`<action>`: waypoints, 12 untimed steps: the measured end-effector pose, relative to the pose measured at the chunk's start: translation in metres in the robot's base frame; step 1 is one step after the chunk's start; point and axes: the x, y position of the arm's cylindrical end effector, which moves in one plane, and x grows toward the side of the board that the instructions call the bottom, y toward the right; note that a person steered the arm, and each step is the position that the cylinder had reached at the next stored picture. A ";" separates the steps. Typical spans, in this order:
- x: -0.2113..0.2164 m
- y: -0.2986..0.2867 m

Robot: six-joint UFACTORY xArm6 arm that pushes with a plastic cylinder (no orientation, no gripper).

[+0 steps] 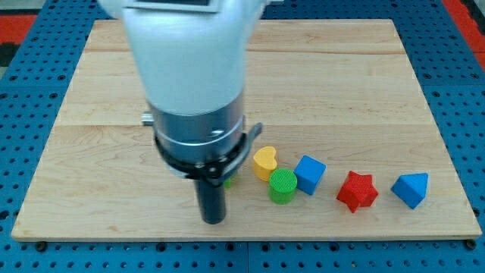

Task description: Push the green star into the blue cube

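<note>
Nearest stands my tip (214,220), a dark rod without jaws, holding nothing, beside a green sliver (229,181), perhaps the star; the blue cube (309,174) lies rightward on the wooden counter (364,83).

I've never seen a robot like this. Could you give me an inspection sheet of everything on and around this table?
Surface: wooden board, lying on a blue perforated base.
Job's things: blue cube, close beside a green cylinder; a green block peeks from behind the arm, shape hidden, perhaps the star.
Clutter: yellow heart, the green cylinder, red star, blue triangular block.
Hand: nothing seen; the arm ends in a dark rod, with my tip at the view's lower left of the green block.
Cables: nothing seen.
Surroundings: the blue base shows, with red patches at both upper corners and dark and grey parts at the left edge.
</note>
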 end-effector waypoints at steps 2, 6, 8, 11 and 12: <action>-0.046 -0.034; -0.077 0.084; -0.077 0.144; -0.123 0.150; -0.113 0.194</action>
